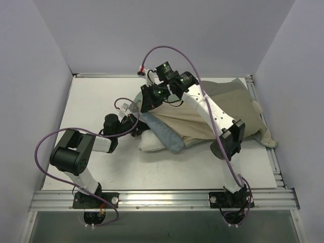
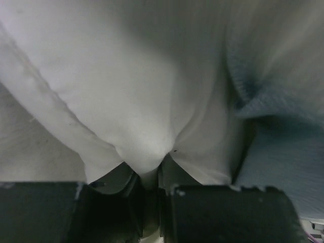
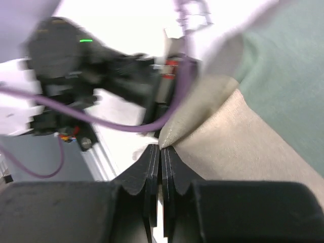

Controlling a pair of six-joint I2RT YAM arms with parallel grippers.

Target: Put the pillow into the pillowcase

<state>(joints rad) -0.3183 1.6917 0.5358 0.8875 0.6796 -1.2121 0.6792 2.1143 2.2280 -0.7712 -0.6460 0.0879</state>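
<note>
white and plump, the pillow [image 1: 150, 144] lies on the table [image 1: 96, 101], mostly inside the blue-grey and tan pillowcase [image 1: 223, 109], one corner poking out. the left gripper [image 2: 149, 172] is pinched tight on that corner; the right gripper [image 3: 161, 151] is clamped on the case's tan hem. stuffing looks nearly done; next, i'd say, draw the hem over the corner

— What kind of place is this, where you work?
— I think it is a robot laboratory, a small test cell. My worktop [image 1: 101, 101] is a plain white board, and bare pale walls [image 1: 167, 30] close it on three sides.
— What else shows it?
— My left arm [image 1: 76, 157] and my right arm [image 1: 212, 111] are bolted on an aluminium rail [image 1: 162, 198] at the near edge. A purple cable [image 1: 167, 47] runs loose along each arm, and a small green light is on.
</note>
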